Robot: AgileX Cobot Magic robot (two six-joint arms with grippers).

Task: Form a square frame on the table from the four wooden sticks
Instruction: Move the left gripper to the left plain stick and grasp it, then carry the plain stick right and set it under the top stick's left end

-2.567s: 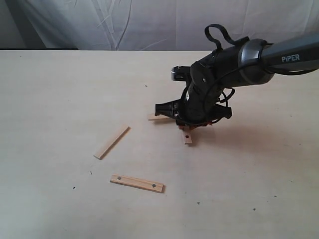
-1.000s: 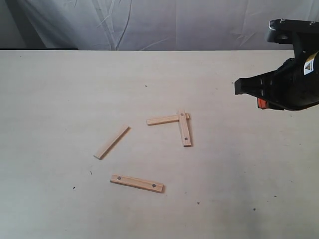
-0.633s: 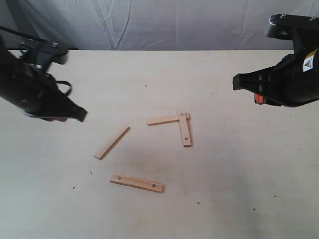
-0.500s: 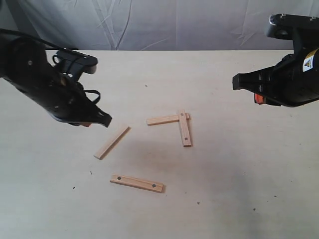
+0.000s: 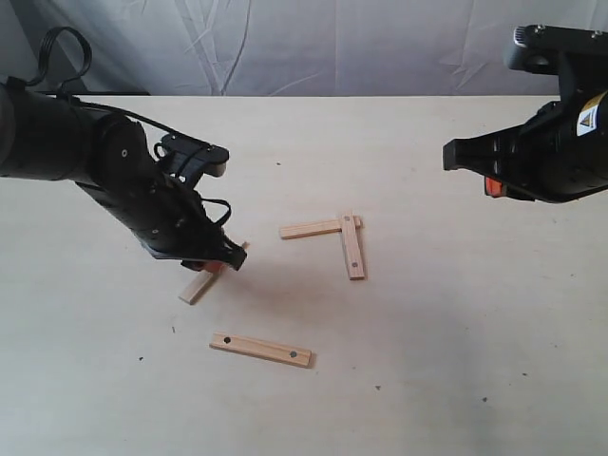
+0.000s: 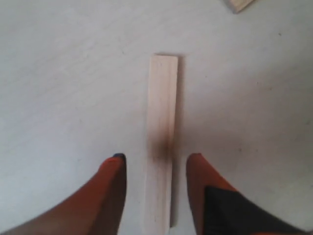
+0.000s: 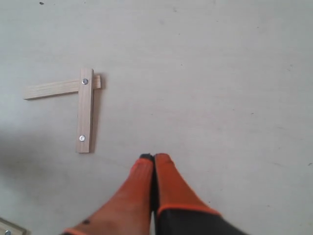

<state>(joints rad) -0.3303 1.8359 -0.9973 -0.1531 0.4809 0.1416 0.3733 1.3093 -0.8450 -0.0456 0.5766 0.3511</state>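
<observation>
A plain wooden stick (image 6: 162,142) lies on the table (image 5: 446,323), and my left gripper (image 6: 155,161) is open astride it, one orange finger on each side. In the exterior view that gripper (image 5: 217,265) covers part of this stick (image 5: 198,287). Two other sticks form an L: a plain one (image 5: 310,229) (image 7: 51,89) with a dotted one (image 5: 352,245) (image 7: 84,110) laid over its end. A second dotted stick (image 5: 260,350) lies alone nearer the front. My right gripper (image 7: 154,157) is shut and empty, raised at the right, its arm (image 5: 537,157) clear of the sticks.
A wrinkled white cloth (image 5: 285,47) hangs behind the table's far edge. Tiny dark specks dot the tabletop. Bare table stretches between the L of sticks and the right arm.
The right arm left the L-shaped pair and lifted away to the right. The left arm then came in from the left and dropped over the plain slanted stick.
</observation>
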